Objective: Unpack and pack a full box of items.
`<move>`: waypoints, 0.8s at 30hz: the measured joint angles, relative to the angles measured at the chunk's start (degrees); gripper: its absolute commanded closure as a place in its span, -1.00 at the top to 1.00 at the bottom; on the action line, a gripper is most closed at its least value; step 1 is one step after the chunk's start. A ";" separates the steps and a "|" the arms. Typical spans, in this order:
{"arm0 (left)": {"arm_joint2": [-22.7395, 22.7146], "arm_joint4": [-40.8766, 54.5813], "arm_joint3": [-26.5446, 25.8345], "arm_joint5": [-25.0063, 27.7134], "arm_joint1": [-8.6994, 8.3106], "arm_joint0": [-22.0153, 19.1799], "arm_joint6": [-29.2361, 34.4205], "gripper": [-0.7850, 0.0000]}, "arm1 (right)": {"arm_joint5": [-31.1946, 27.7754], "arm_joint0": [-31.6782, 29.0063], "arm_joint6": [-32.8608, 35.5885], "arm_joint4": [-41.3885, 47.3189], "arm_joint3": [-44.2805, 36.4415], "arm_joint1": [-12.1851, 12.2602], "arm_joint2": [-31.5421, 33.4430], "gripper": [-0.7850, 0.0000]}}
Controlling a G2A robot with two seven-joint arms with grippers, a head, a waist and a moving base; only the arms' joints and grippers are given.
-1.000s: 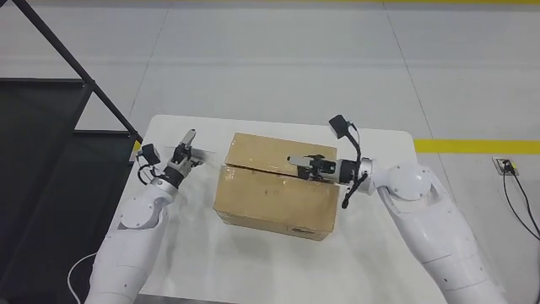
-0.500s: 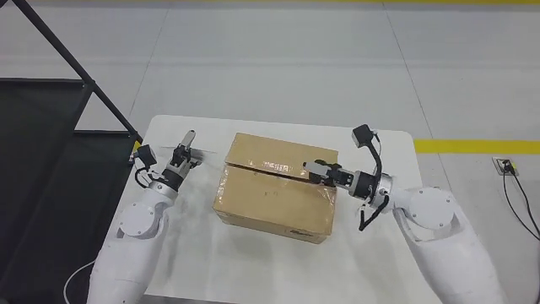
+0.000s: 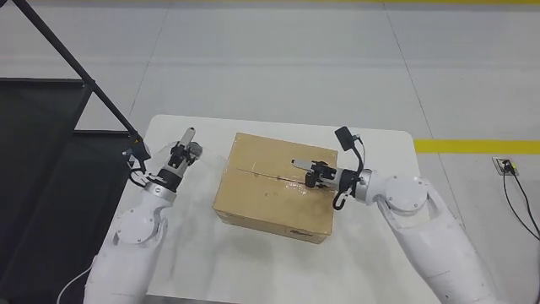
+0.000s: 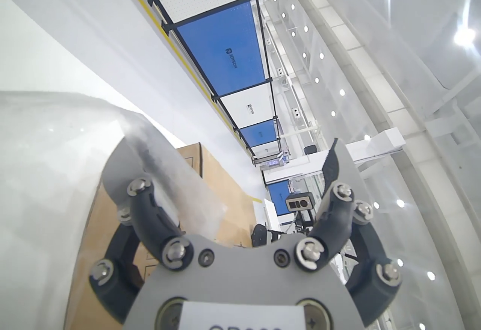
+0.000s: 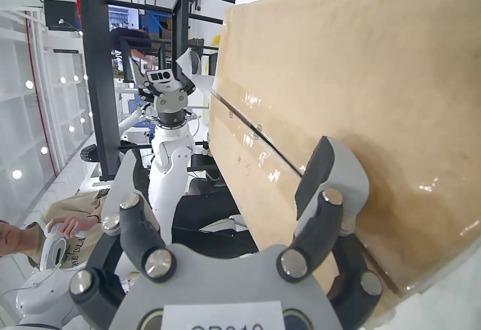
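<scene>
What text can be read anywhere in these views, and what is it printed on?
White label on the left gripper: cut off by the picture's edge, unreadable.
White label on the right gripper: cut off likewise.
Brown cardboard box: small black marks, too small to read.
Blue and white wall panels: a brand logo, not quoted here.

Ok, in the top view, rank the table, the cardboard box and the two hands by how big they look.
1. table
2. cardboard box
3. left hand and right hand: about alike, so unranked.
</scene>
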State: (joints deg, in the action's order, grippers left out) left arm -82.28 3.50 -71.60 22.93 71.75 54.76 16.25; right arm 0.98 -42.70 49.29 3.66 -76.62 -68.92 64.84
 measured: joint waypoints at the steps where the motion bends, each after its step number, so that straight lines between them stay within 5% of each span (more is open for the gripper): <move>1: -0.03 -0.63 -0.91 -0.12 -0.03 0.30 -0.28 1.00 | -0.11 0.11 0.02 0.03 0.22 -0.02 -0.06 1.00; 24: 4.71 -16.98 -19.27 -3.13 -0.06 6.41 -3.14 1.00 | -5.03 0.72 0.43 2.16 3.64 0.07 0.59 1.00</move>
State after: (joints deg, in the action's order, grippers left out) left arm -77.57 -13.49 -90.87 19.80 71.69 61.17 13.11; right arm -4.05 -41.98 49.71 5.82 -72.98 -68.85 65.43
